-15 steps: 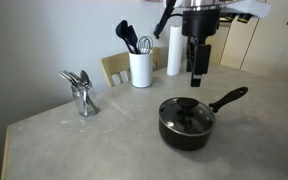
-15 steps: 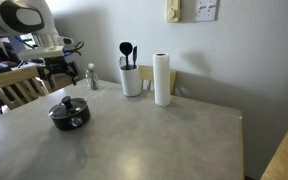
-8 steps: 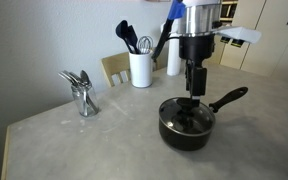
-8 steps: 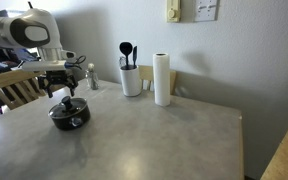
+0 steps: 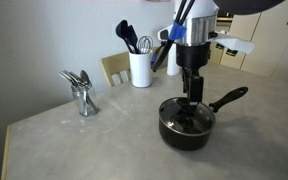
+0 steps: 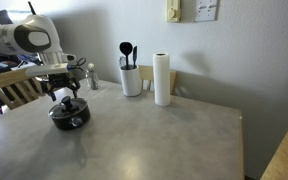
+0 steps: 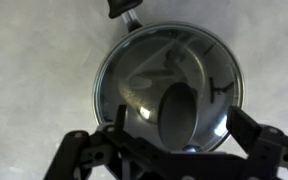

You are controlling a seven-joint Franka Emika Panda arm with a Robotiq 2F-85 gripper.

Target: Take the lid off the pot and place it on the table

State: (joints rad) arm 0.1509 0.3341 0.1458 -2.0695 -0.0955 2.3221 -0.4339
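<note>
Wrist view, lid: round clear glass lid [image 7: 134, 80] with a thin metal rim sits closed on the small black pot [image 7: 127, 11], filling mid-frame, with its black knob [image 7: 179, 115] at centre.
Wrist view, claw: the Robotiq gripper [image 7: 169, 140] is spread wide, one finger at 8 o'clock of the knob and one at 4 o'clock, gripping nothing.
Wrist view, handle: it leaves the pot at 11 o'clock.
Exterior view, pot: in an exterior view the pot [image 5: 187, 136] rests on the light grey stone-look table [image 5: 74, 140], lid [image 5: 187, 116] on, long black handle [image 5: 229, 99] toward 2 o'clock.
Exterior view, claw: the gripper [image 5: 192, 98] hangs straight down over the knob; contact cannot be told.
Exterior view, surroundings: a white utensil crock [image 5: 140, 68] stands at 11 o'clock of the pot and a clear glass jar of silvery cutlery at 9 o'clock.
Exterior view, far angle: in an exterior view the pot [image 6: 69, 118] sits toward the table's [image 6: 154, 130] 9 o'clock side under the gripper [image 6: 66, 96]; the crock [image 6: 131, 80] and a white paper-towel roll [image 6: 162, 80] stand toward 2 o'clock of it.
</note>
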